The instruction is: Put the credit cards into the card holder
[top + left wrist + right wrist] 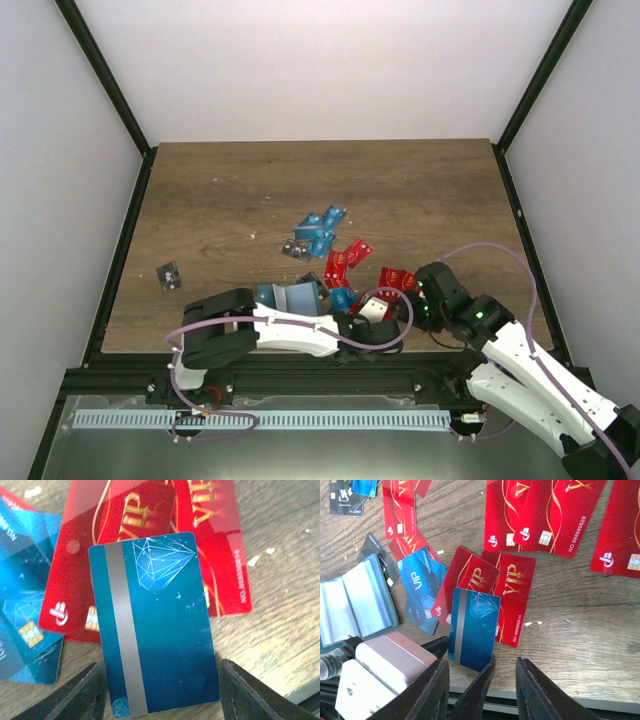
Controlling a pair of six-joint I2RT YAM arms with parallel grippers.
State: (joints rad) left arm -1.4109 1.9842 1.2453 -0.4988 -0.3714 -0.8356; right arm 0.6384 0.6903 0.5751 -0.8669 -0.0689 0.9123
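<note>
- Step in hand: picking up one card (nothing has reached the sleeves from this grasp yet).
- Left gripper (161, 682): jaws apart, one on each long edge of a blue card with a silver stripe (160, 625) and just beside those edges. I can't tell if they pinch it.
- That card lies flat on top of red VIP cards (220, 545), just right of the card holder (355, 602) in the right wrist view.
- The card holder lies open on the table (580, 630), its clear pockets facing up and nothing gripping it.
- Right gripper (481, 672): jaws apart with no card in them, hovering right of the same blue card.
- More red and blue cards lie loose beyond the card holder. One black card (169, 276) sits well apart to its left.
- Next move, my guess: close on the card's edges, lift it off the red ones without dragging them, then carry it left to a pocket mouth.
- The card is thin and flat, so the pinch could slip. The right arm may need to steady the card holder.
</note>
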